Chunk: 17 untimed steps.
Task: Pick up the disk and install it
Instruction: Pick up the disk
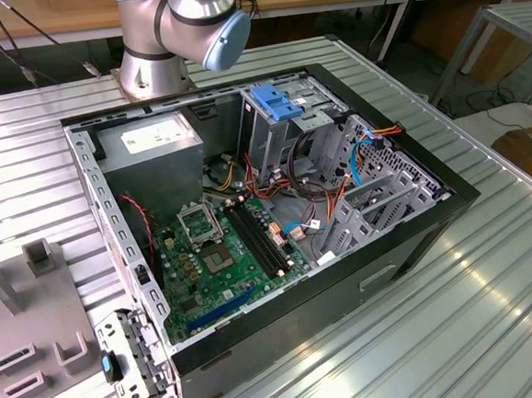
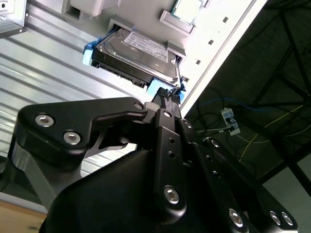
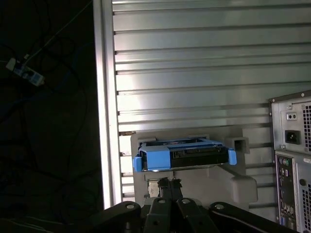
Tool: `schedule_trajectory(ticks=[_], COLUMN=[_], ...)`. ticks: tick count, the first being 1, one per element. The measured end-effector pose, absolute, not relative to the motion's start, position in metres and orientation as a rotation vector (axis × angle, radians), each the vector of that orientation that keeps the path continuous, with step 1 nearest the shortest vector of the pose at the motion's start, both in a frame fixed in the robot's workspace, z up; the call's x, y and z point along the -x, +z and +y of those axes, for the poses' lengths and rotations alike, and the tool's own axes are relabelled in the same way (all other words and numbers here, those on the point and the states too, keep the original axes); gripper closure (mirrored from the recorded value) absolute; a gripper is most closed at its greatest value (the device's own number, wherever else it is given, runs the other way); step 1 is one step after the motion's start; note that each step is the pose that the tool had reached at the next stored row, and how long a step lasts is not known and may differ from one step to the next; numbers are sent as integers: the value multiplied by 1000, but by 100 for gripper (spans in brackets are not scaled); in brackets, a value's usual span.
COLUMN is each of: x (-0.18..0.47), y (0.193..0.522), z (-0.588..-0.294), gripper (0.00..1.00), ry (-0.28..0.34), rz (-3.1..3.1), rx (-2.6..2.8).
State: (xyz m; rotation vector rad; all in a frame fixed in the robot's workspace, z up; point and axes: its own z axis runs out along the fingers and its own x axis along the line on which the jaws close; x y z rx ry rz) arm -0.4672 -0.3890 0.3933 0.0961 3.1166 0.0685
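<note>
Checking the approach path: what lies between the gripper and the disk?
Nothing stands there. In the first wrist view, a bare strip of grey holder separates gripper from disk.

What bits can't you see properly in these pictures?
- Second wrist view: part of the disk's blue rail, covered by the gripper.
- First wrist view: the disk's label, because the disk is seen edge-on.
- First wrist view: most of the computer case, cut off by the picture's edge.
- Exterior view: the arm, cut off by the top edge.
- Exterior view: the inside of the drive cage, hidden by its walls and the blue bracket.
</note>
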Motion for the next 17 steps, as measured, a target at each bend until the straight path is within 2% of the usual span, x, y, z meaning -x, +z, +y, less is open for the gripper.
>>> schedule_trajectory(ticks=[10, 17], x=[467, 467], y=[393, 393], z=[-388, -388], gripper=[89, 89], ry=[69, 71], rz=[3117, 3118], rx=[-93, 148])
